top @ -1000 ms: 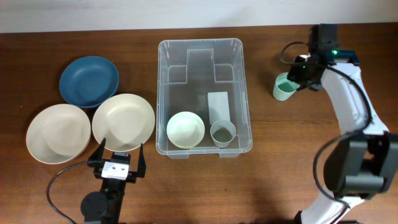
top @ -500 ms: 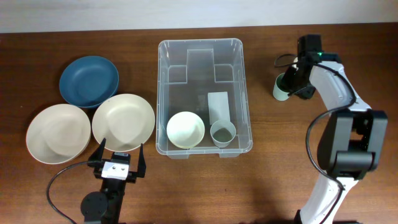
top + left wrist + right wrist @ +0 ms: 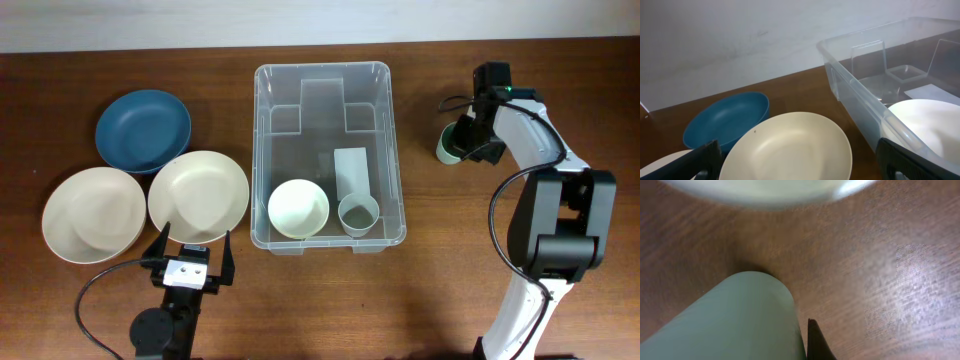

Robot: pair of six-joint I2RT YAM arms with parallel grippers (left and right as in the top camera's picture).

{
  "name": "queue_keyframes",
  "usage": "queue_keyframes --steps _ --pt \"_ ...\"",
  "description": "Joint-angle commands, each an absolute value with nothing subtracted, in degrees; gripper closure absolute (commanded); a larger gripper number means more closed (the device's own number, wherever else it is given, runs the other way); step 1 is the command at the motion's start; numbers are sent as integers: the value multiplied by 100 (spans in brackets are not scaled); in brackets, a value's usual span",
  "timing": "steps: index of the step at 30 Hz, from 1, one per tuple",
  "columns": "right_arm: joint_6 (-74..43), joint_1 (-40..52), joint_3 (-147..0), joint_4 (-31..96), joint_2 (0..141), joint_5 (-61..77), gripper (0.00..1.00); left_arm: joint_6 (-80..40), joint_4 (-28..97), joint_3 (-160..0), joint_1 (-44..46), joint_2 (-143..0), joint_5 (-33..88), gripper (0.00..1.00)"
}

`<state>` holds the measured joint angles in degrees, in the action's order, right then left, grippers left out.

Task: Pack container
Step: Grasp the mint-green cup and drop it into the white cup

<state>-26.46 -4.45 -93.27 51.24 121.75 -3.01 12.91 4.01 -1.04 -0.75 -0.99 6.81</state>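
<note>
**Jaws: left wide, right closed**

Your left jaws stand wide apart at 7 o'clock on the counter (image 3: 450,290). Your right jaws are together at the green cup (image 3: 448,150), 3 o'clock from the mid-counter container (image 3: 322,68); grip unclear.

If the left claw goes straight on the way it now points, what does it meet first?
Probably the wall at the back; its distance is unclear.

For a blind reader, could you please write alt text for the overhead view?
The right gripper is shut on a pale green cup, right of the clear container, which holds a white bowl and a grey cup; three dishes lie left.
</note>
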Motion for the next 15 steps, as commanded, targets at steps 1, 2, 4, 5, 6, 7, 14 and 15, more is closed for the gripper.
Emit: queue_keyframes --steps 1,2,4,5,6,7,14,15 --pt "-2329 -333 -9292 5266 11590 -143 96 1380 388 -51 -54 -62 639 1" --pt "-2220 -272 -9295 5325 11417 -148 96 1380 388 -51 -51 -62 639 1" --pt "-2021 -121 -9295 5428 11056 -148 96 1380 388 -51 -54 -62 639 1" --pt "-1894 -5 -9295 5481 10833 -148 96 1380 388 -51 -54 -62 639 1" --pt "-1758 106 -9295 5531 10626 -150 96 1380 388 -51 -54 -62 639 1" --pt "-1608 228 -9295 5568 10422 -150 96 1380 388 -51 -54 -62 639 1" --pt "-316 1516 -9295 5822 9043 -174 96 1380 388 -51 -54 -62 639 1" --pt "-274 1712 -9295 5863 8925 -226 96 1380 388 -51 -54 -62 637 0"
